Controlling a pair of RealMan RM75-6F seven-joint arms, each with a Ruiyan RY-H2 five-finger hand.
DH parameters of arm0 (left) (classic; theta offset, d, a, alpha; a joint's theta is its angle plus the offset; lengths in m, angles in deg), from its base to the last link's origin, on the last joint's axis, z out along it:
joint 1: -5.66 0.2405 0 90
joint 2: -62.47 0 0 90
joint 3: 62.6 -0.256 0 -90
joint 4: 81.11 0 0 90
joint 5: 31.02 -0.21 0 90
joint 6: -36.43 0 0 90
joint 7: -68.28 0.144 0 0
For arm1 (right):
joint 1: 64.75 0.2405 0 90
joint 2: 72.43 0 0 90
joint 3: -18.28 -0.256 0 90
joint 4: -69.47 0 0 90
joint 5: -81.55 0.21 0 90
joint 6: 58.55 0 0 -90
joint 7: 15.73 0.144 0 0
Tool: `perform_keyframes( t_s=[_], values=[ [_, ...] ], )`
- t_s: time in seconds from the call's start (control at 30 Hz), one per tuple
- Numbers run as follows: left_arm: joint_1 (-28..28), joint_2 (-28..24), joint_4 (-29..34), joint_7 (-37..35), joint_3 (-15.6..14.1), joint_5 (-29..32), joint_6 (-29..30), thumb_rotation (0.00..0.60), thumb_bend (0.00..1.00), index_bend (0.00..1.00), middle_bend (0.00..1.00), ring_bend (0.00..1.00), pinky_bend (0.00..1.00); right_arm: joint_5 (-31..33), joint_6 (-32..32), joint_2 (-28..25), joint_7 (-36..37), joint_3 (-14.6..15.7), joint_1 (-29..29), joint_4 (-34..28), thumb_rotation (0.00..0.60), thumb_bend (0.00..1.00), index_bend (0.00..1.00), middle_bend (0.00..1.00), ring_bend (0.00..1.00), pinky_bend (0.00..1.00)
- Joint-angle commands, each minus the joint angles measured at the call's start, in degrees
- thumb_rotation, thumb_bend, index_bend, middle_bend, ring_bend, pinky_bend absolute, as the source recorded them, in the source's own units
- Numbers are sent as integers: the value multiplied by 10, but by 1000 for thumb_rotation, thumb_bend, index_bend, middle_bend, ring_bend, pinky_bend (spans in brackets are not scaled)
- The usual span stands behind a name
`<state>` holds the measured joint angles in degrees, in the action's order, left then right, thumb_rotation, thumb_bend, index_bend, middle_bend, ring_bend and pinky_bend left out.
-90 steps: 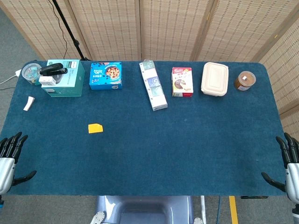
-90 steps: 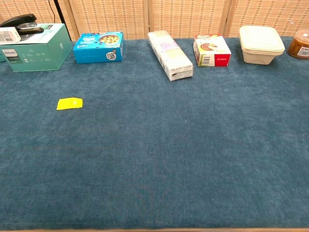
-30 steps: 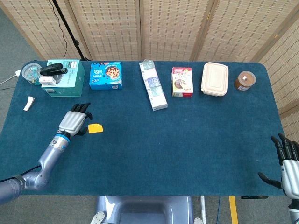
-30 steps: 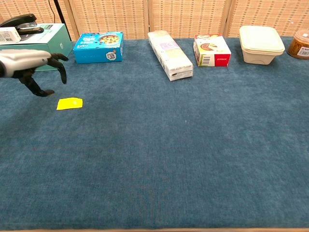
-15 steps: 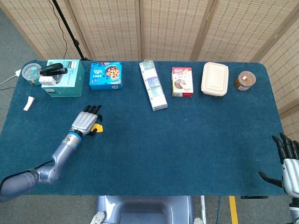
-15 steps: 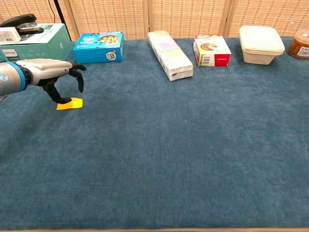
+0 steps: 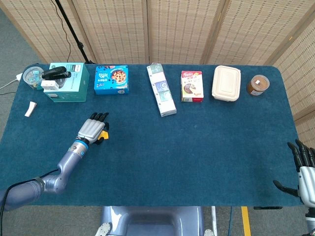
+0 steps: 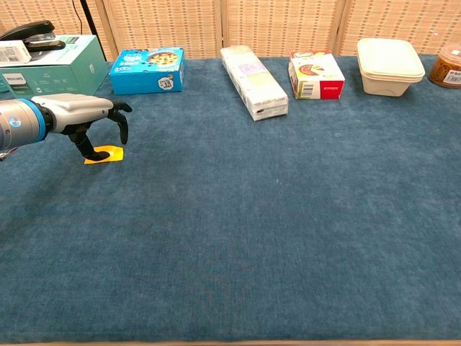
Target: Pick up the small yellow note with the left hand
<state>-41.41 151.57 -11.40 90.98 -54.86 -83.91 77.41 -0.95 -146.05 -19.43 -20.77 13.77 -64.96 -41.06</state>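
On the blue felt table (image 8: pixel 288 216) I'm hovering my left hand (image 8: pixel 90 119), fingers spread and curled, thumb touching the yellow note (image 8: pixel 106 154), aiming to pinch one edge gently.

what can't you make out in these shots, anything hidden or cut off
- Yellow note: mostly hidden under the left hand in the head view; whether a finger touches it is unclear in the chest view.
- Right hand: cut off by the head view's edge.
- Brown jar: cut off by the chest view's right edge.
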Motion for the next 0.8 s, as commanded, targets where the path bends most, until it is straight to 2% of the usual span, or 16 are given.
perform_keyframes(
  t_s=[0.03,0.63,0.8],
  values=[
    [-2,-1,2,0,-2,2,-2,600,368,393,0,0,0,0,0,0,0,0,0,0,600,0,0,0,0,0],
    [-18,8,-8,14,-10,31,-5,600,369,397,0,0,0,1,0,-2,5,0,1,-1,600,0,0,0,0,0],
    [-21,4,-2,19,-13,39,-6,600,371,434,0,0,0,1,-1,-2,5,0,1,-1,600,0,0,0,0,0]
  ],
)
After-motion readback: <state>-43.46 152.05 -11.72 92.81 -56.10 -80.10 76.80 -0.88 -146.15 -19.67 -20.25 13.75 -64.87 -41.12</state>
